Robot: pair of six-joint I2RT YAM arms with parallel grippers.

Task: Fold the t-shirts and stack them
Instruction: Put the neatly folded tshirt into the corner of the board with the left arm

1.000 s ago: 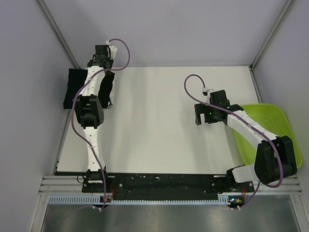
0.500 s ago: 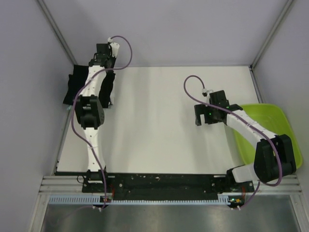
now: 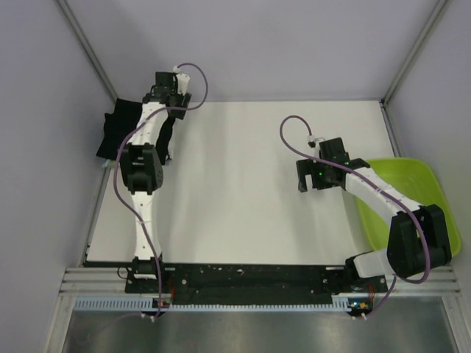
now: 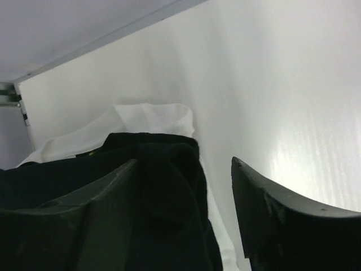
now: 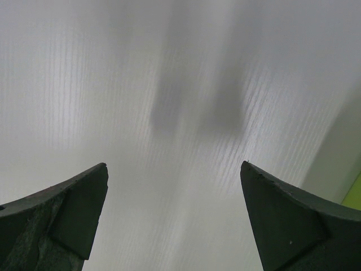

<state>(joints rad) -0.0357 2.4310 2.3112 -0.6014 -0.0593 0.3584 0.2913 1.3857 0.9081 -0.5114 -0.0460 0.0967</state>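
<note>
Item: black t-shirt, bunched at the table's far-left edge, over pale cloth. I see the left gripper spread wide, shirt fold between its fingers, unclamped. Right gripper parted, empty.

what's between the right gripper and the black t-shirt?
Bare table only, from right gripper to black t-shirt, per the top external view; the left arm reaches over that t-shirt.

The left arm covers the black t-shirt's middle; the pale cloth beneath lies mostly buried — what it is, unclear. The right arm hides part of the lime-green tray.
</note>
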